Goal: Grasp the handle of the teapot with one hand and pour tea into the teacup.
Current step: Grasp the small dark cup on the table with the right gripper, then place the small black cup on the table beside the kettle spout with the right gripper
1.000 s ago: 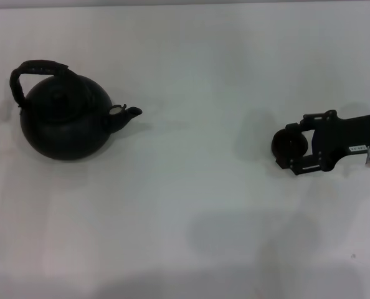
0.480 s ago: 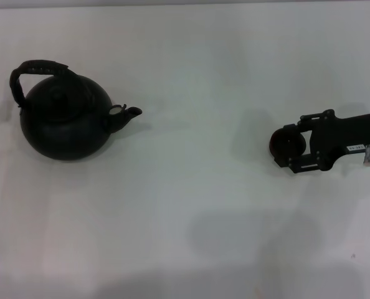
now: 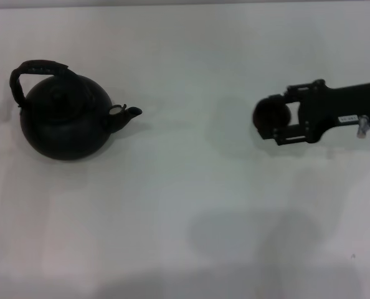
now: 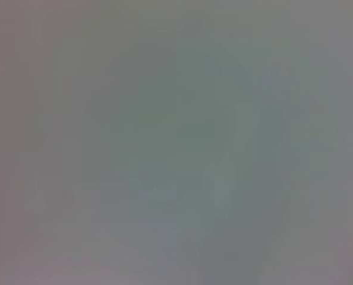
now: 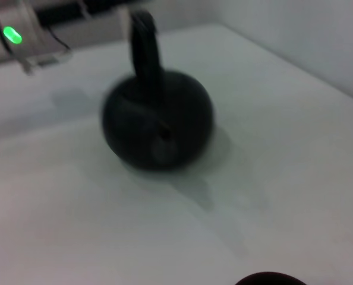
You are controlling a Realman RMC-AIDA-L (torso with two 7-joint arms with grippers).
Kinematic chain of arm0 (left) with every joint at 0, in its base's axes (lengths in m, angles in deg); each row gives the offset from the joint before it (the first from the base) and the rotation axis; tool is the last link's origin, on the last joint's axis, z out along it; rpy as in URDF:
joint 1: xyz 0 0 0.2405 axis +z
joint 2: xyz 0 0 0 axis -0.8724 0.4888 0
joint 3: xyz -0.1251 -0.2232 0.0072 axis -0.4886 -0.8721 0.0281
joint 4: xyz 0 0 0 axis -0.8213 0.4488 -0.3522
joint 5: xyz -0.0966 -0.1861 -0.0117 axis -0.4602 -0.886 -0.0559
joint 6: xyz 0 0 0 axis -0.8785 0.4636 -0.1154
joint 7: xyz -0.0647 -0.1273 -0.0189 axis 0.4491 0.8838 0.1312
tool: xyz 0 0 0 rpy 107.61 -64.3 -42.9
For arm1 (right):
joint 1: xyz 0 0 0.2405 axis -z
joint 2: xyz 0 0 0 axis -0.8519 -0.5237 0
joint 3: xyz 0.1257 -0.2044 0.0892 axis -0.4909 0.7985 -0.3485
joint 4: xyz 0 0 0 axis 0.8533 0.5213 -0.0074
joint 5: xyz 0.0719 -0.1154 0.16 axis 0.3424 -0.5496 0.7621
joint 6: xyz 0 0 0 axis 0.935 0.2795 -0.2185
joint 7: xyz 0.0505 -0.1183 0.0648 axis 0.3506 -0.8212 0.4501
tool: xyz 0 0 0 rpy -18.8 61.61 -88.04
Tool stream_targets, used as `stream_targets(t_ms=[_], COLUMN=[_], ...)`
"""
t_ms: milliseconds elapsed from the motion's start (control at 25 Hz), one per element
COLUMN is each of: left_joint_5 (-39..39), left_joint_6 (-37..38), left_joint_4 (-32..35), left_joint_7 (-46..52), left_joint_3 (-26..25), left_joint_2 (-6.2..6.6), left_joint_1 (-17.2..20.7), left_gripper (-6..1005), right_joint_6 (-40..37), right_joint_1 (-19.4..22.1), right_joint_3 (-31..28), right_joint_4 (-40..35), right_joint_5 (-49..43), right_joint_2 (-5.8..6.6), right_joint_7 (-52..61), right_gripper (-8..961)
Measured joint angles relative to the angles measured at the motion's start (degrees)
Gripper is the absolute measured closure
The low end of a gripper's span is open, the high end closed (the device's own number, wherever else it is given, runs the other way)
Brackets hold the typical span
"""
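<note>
The matte black teapot point(image 3: 63, 121) stands at the table's left, its spout point(image 3: 132, 113) pointing right and its arched handle point(image 3: 38, 67) upright over the lid. The right wrist view also shows the teapot point(image 5: 158, 122) and its handle point(image 5: 145, 50), some way off. At the right, my right gripper point(image 3: 276, 118) reaches in from the edge, shut on the small dark teacup point(image 3: 270, 116), which casts a shadow on the table to its left. Only the teacup's rim point(image 5: 270, 278) shows in the right wrist view. My left gripper is out of view.
The white table point(image 3: 191, 205) stretches bare between teapot and cup. In the right wrist view a grey device with a green light point(image 5: 11, 35) sits beyond the teapot. The left wrist view is featureless grey.
My right gripper has carried the teacup to the left and slightly farther back, toward the teapot. The teapot has not moved.
</note>
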Motion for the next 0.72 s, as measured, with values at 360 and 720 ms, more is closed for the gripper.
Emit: stream_targets(t_ms=[360,720], left_joint_5=[0.0,0.1], left_joint_6=[0.1,0.1], left_joint_4=[0.0,-0.1], left_joint_7=[0.0,0.1], left_joint_3=[0.0,0.1], left_joint_2=[0.0,0.0], left_joint_1=[-0.1,-0.3], left_gripper=[199,198], right_joint_6=[1.0,-8.1], right_joint_1=[-2.8,-5.9], right_joint_3=[10.0,20.7], right_joint_4=[-0.7,0.2], right_joint_5=[9.2,14.2], right_joint_2=[-0.12,-0.47], right_joint_7=[0.6,2.5], right_gripper=[225,225])
